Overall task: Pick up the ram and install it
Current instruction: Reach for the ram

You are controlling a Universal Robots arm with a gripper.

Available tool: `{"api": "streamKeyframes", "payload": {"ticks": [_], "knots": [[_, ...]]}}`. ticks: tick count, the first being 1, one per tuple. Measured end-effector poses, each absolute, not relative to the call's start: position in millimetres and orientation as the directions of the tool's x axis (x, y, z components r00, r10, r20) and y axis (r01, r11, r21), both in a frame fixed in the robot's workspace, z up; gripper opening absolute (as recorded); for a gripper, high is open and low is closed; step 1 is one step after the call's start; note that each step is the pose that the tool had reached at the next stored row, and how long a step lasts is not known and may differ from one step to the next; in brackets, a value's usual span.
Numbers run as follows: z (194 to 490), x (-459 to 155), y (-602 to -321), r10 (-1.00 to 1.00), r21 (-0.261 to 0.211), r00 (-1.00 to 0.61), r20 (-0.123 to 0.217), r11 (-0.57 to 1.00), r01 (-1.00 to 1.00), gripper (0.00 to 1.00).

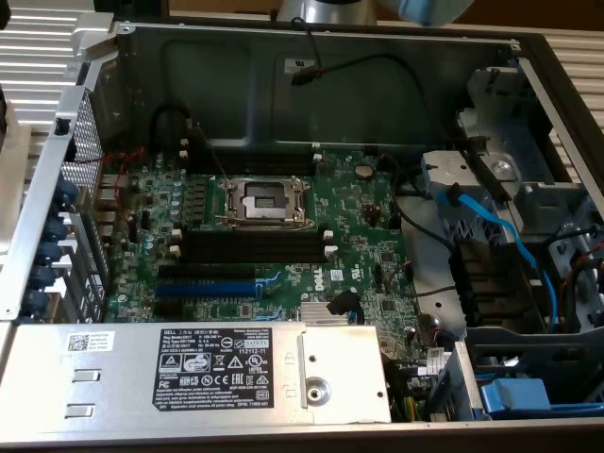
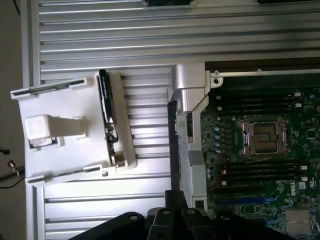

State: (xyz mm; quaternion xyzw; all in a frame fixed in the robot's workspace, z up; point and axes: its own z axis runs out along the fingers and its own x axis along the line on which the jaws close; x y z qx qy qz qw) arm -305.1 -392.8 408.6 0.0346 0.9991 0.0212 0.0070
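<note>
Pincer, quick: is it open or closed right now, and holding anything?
Pincer: closed, holding nothing. The long narrow green circuit-board ram stick stands on edge in a white plastic holder, apart from the pincer.

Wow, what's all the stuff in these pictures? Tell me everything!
ram: one, dark, on edge in the holder
holder: one, white, on the table
table: one, silver, ribbed
case: one, grey, open, on the table
motherboard: one, green, inside the case
socket: one, silver, mid-board
memory slots: several, black, beside the socket
blue slot: one, blue, near the power supply
power supply: one, silver, case's near edge
cable: one, blue, exterior view's right
end effector: one, black, shut, apart from the ram
</note>
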Motion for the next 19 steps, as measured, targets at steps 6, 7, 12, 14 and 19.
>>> {"api": "streamKeyframes", "payload": {"ticks": [6,7,12,14,19], "knots": [[409,-332,-393,0.070,0.043,-0.998,-0.013,0.997,0.069,0.10],[409,-337,-393,0.069,0.043,-0.998,-0.013,0.997,0.069,0.10],[409,-359,-393,0.069,0.043,-0.998,-0.012,0.997,0.069,0.10],[409,-369,-393,0.069,0.043,-0.998,-0.012,0.997,0.069,0.10],[409,-391,-392,0.070,0.043,-0.998,-0.011,0.997,0.069,0.10]]}}
